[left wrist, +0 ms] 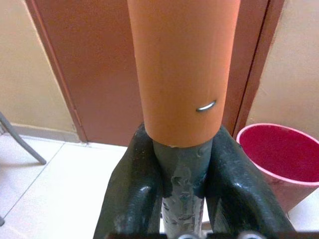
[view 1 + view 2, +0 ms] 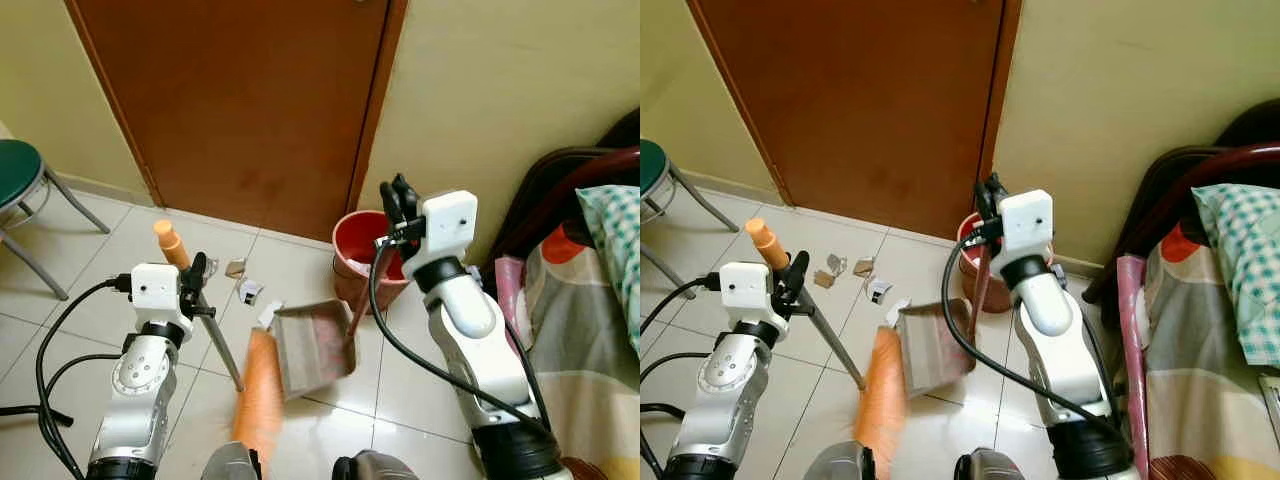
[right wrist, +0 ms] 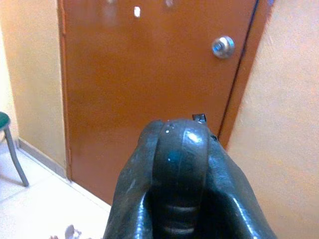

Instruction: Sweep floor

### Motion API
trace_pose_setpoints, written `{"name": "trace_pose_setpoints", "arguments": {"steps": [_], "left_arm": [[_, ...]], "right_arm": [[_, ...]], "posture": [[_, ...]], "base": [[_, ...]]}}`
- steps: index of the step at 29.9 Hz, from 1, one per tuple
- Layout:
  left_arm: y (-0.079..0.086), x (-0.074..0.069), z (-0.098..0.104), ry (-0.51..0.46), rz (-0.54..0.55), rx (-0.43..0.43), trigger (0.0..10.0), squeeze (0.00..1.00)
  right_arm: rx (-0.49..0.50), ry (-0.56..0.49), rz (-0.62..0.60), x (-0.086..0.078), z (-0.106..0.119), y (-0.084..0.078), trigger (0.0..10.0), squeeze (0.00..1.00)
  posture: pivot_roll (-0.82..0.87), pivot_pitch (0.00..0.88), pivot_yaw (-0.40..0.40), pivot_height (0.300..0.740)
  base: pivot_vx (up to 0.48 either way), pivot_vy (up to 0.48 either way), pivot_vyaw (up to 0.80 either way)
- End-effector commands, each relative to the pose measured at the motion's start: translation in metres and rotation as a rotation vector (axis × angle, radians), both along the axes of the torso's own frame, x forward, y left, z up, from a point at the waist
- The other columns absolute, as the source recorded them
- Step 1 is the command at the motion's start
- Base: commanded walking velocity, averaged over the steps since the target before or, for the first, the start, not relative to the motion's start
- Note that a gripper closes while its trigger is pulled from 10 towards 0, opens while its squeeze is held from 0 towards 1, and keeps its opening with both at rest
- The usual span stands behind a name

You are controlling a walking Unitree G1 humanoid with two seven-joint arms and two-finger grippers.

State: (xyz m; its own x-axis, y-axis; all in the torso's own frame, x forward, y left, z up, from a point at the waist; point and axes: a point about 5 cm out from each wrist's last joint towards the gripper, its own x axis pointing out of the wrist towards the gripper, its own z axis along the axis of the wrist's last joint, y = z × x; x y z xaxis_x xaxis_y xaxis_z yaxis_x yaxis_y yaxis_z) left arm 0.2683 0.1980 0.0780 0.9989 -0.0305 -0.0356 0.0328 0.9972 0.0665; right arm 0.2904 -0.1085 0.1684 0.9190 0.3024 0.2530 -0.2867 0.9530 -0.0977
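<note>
My left gripper (image 2: 195, 287) is shut on the broom's grey shaft (image 1: 182, 186), just below its orange grip (image 2: 170, 243). The shaft slants down to the orange bristle head (image 2: 258, 390), which lies on the tiles beside the dustpan (image 2: 312, 345). My right gripper (image 2: 398, 203) is shut on the top of the dustpan's long upright handle (image 2: 360, 305); the black handle end (image 3: 180, 164) sits between the fingers. Paper scraps (image 2: 250, 291) lie on the floor in front of the dustpan's mouth, near the door.
A red bin (image 2: 358, 238) stands by the door frame, behind the dustpan. The brown door (image 2: 240, 100) is closed. A green stool (image 2: 15, 175) is at the left, a bed (image 2: 590, 300) with patterned bedding at the right. Black cables (image 2: 45, 390) trail on the left.
</note>
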Motion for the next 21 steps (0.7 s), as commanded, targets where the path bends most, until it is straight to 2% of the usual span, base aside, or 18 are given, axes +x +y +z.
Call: {"name": "trace_pose_setpoints", "arguments": {"steps": [1, 2, 3, 5, 8, 10, 13, 15, 17, 21], "left_arm": [[0.008, -0.005, -0.005, 0.038, 0.000, 0.092, 10.0, 0.00], [0.007, -0.006, -0.004, 0.034, -0.007, 0.095, 10.0, 0.00], [0.007, -0.006, -0.004, 0.034, -0.007, 0.095, 10.0, 0.00], [0.005, -0.007, -0.002, 0.026, -0.013, 0.096, 10.0, 0.00], [0.004, -0.008, -0.001, 0.022, -0.019, 0.099, 10.0, 0.00], [0.000, -0.007, 0.001, 0.011, -0.040, 0.101, 10.0, 0.00], [-0.003, -0.007, 0.003, 0.004, -0.052, 0.104, 10.0, 0.00], [-0.004, -0.007, 0.004, 0.003, -0.060, 0.110, 10.0, 0.00], [-0.003, -0.007, 0.004, 0.002, -0.061, 0.111, 10.0, 0.00], [-0.003, -0.007, 0.005, 0.002, -0.062, 0.111, 10.0, 0.00]], "right_arm": [[-0.004, -0.059, -0.021, -0.002, 0.009, -0.005, 10.0, 0.00], [-0.025, 0.020, -0.074, -0.004, -0.014, -0.017, 10.0, 0.00], [-0.025, 0.020, -0.074, -0.004, -0.014, -0.017, 10.0, 0.00], [-0.011, 0.102, -0.146, -0.006, -0.035, -0.033, 10.0, 0.00], [0.000, 0.128, -0.191, -0.007, -0.041, -0.041, 10.0, 0.00], [0.074, 0.199, -0.291, -0.005, -0.052, -0.061, 10.0, 0.00], [0.080, 0.211, -0.313, -0.004, -0.054, -0.067, 10.0, 0.00], [0.035, 0.186, -0.314, -0.003, -0.053, -0.069, 10.0, 0.00], [0.002, 0.160, -0.300, -0.003, -0.050, -0.067, 10.0, 0.00], [0.001, 0.155, -0.293, -0.001, -0.050, -0.063, 10.0, 0.00]], "posture": [[0.02, 0.080, -0.044, 0.740], [0.02, 0.082, -0.042, 0.740], [0.02, 0.082, -0.042, 0.740], [0.02, 0.082, -0.042, 0.740], [0.02, 0.086, -0.038, 0.740], [0.02, 0.087, -0.036, 0.740], [0.02, 0.089, -0.035, 0.740], [0.02, 0.089, -0.034, 0.740], [0.02, 0.090, -0.033, 0.740], [0.02, 0.090, -0.033, 0.740]], "base": [[0.000, 0.000, 0.00], [0.000, 0.000, 0.00], [0.000, 0.000, 0.00], [0.000, 0.000, 0.00], [0.000, 0.000, 0.00], [0.000, 0.150, -0.44], [0.000, 0.315, -0.45], [0.000, 0.354, -0.42], [0.000, 0.369, 0.00], [0.000, 0.370, 0.00]]}}
